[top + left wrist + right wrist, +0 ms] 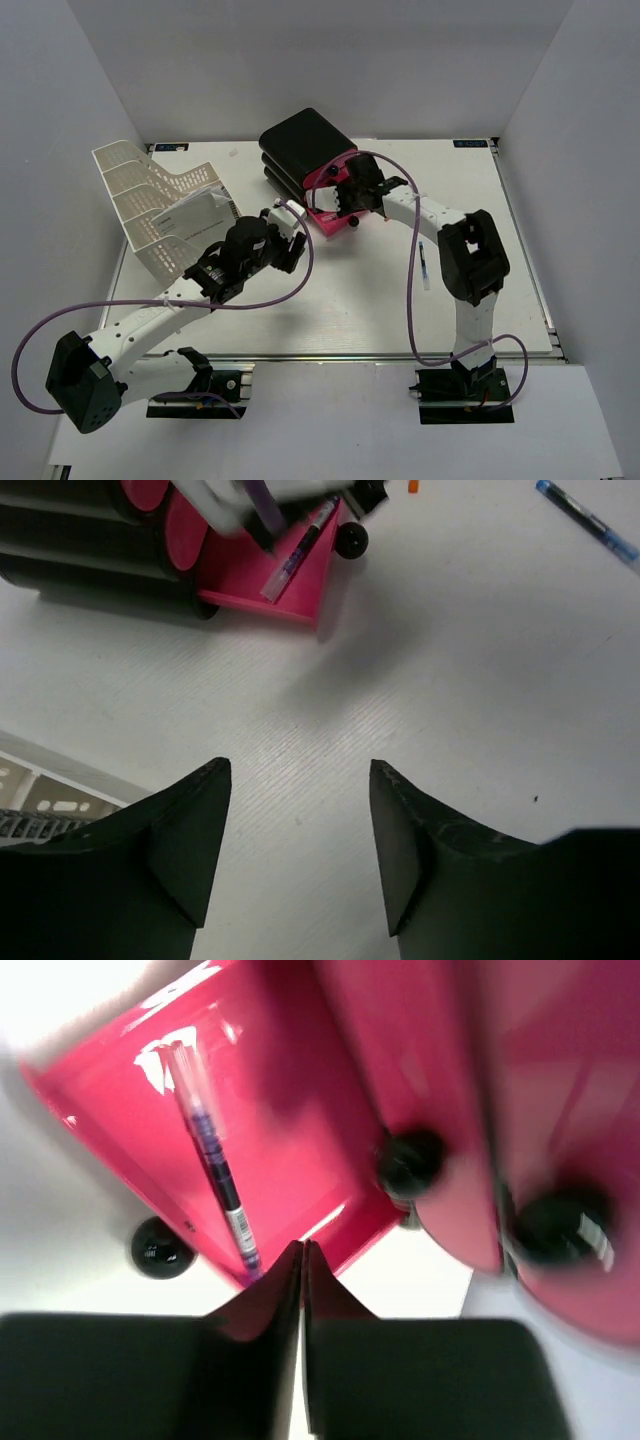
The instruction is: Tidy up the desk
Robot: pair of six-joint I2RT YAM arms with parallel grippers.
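The desk (350, 300) is a white tabletop between grey walls. At its back stands a black-and-pink drawer unit (300, 145) with its lowest pink drawer (290, 1110) pulled out. A purple-and-clear pen (215, 1175) lies inside that drawer. My right gripper (302, 1250) hovers over the drawer's front edge, shut, with nothing between its fingers. My left gripper (300, 770) hangs open above bare desk, just left of the drawer (290, 580), and holds nothing. A blue pen (424, 265) lies loose on the desk beside the right arm.
A white mesh paper tray (150, 205) with white paper (190, 215) in it leans at the back left, close behind the left arm. The drawer's black knob (162, 1248) juts toward the desk's middle. A metal rail (340, 355) runs along the front edge.
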